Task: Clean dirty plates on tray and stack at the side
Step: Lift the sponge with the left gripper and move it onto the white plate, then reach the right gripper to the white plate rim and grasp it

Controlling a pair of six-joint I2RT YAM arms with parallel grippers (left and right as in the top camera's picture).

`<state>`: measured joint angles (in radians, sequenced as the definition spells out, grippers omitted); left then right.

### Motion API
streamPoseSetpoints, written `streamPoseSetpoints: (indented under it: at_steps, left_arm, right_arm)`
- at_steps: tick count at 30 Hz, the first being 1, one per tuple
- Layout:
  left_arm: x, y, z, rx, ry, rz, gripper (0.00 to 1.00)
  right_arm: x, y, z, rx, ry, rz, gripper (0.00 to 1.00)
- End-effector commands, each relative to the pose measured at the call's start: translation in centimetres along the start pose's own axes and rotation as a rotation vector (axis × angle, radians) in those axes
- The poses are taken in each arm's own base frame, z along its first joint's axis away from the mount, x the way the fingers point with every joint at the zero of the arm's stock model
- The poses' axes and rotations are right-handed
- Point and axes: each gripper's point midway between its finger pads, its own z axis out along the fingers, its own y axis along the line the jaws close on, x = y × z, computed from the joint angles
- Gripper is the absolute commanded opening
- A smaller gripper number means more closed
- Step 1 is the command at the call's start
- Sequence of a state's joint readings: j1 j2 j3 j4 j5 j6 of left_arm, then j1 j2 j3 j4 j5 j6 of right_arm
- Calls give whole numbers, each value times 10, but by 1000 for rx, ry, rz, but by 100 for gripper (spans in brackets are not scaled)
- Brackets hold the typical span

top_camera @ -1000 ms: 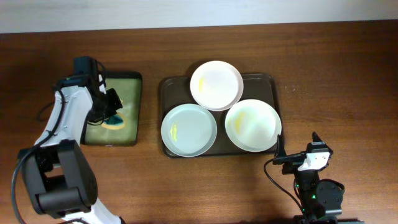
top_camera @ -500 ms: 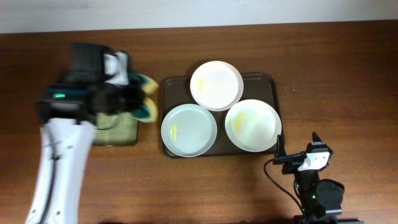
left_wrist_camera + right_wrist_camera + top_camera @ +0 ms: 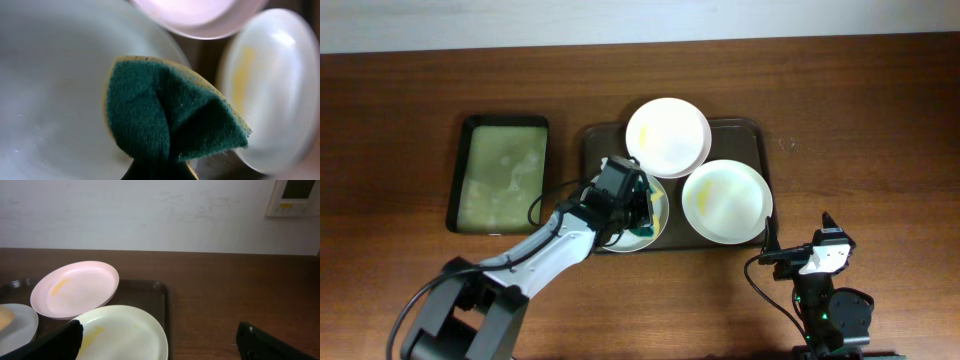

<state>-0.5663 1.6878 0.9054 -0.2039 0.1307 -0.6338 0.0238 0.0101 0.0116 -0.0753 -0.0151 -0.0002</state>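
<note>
Three plates lie on the dark brown tray (image 3: 754, 130). The left plate (image 3: 658, 208) (image 3: 50, 90) is pale blue-grey, and my left gripper (image 3: 638, 212) is over it, shut on a green and yellow sponge (image 3: 642, 228) (image 3: 165, 115) that touches it. The far plate (image 3: 668, 136) (image 3: 75, 287) has a yellow smear at its left. The right plate (image 3: 727, 200) (image 3: 125, 332) (image 3: 275, 90) has a yellow smear too. My right gripper (image 3: 802, 256) (image 3: 160, 342) is open and empty at the front right, off the tray.
A smaller black tray (image 3: 502, 173) with yellow-green inside sits at the left of the wooden table (image 3: 860, 120). A pale wall (image 3: 150, 210) lies behind the table's far edge.
My left arm lifted the sponge out of the black tray and swung right with it onto the left plate. The right arm has not moved.
</note>
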Motion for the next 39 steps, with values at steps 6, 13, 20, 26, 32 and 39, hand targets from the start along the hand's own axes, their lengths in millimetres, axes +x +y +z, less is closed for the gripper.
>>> streamPoseSetpoints:
  at_steps: [6,13,20,26,32,39]
  left_arm:
    - [-11,27,2,-144,-83,-28,4]
    - [-34,12,-21,-115,-132,28,99]
    - [-78,26,-136,-130,-322,-33,100]
    - [-57,43,-144,-188,-248,-51,99]
    - [-55,44,-144,-193,-240,-52,99]
    - [-53,45,-144,-195,-235,-52,99]
  right_arm:
    - [3,-1,0,7,5,1,98]
    - [3,-1,0,7,5,1,98]
    - [2,-1,0,8,3,0,98]
    - [-47,21,-6,-130,-195,53,98]
    - [-99,74,-40,-527,-342,329,98]
    - [-270,17,-131,-268,-890,320,98]
